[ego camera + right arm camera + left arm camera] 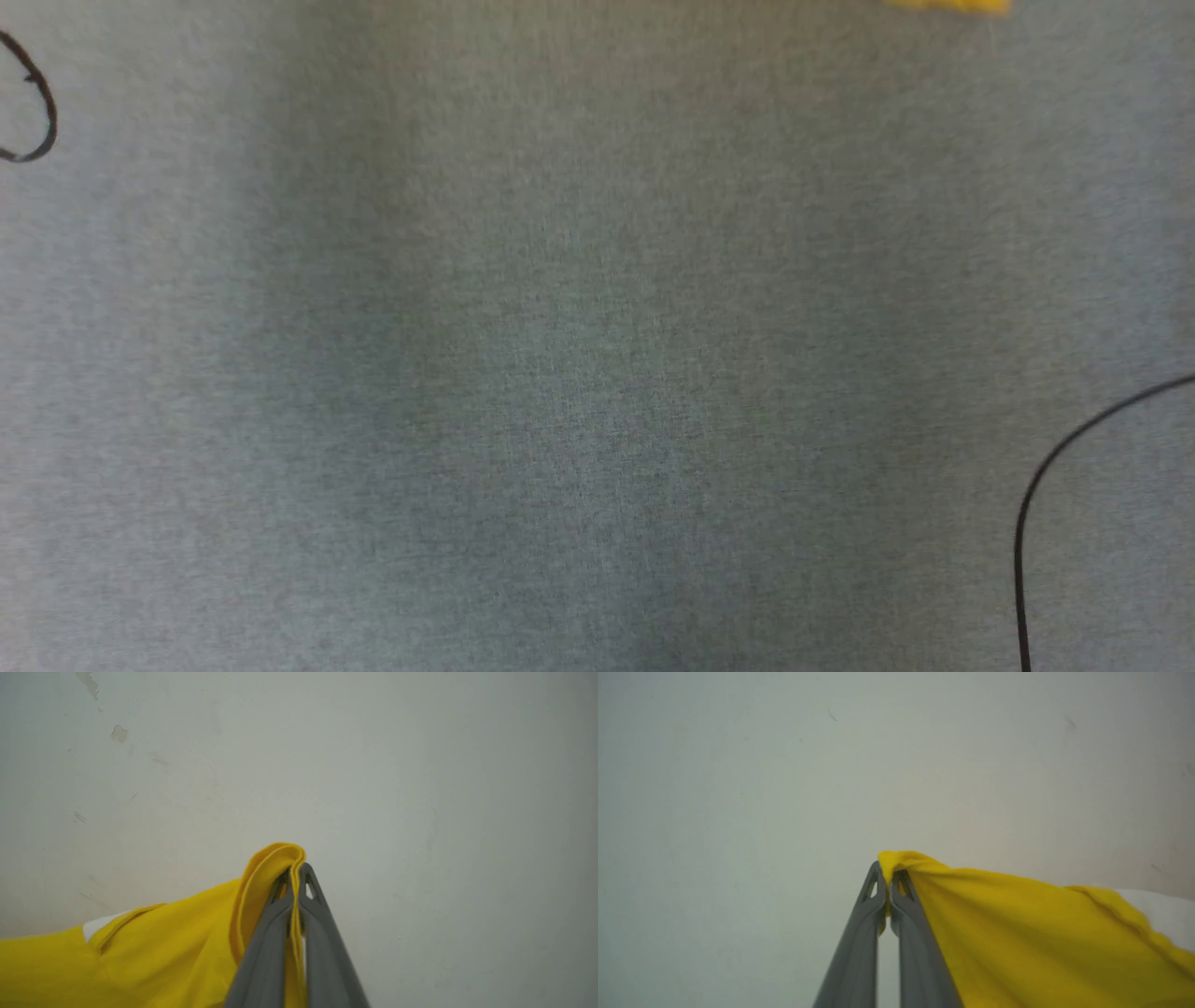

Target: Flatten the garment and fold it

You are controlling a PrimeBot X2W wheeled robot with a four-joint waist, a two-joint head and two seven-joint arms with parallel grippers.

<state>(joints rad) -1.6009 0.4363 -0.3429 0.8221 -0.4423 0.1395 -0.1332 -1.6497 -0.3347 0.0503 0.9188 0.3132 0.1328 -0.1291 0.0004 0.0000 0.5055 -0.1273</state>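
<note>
The left gripper (888,877) has its jaws together, clamped on a bunched corner of the yellow garment (1017,933). From the pinch the cloth stretches taut to that view's lower right, its stitched hem along the upper side. A white patch (1157,910) lies past the hem; what it is cannot be told.

The right gripper (295,872) also has its jaws clamped on the garment (163,952), a folded hem looped over the tips, and the cloth falls to that view's lower left. Behind both is a pale, scuffed surface.

In the head view a blurred sliver of the garment (948,6) shows at the top, over the grey tabletop (597,373). A black cable (42,112) curls at the tabletop's left, another cable (1055,467) at its lower right.
</note>
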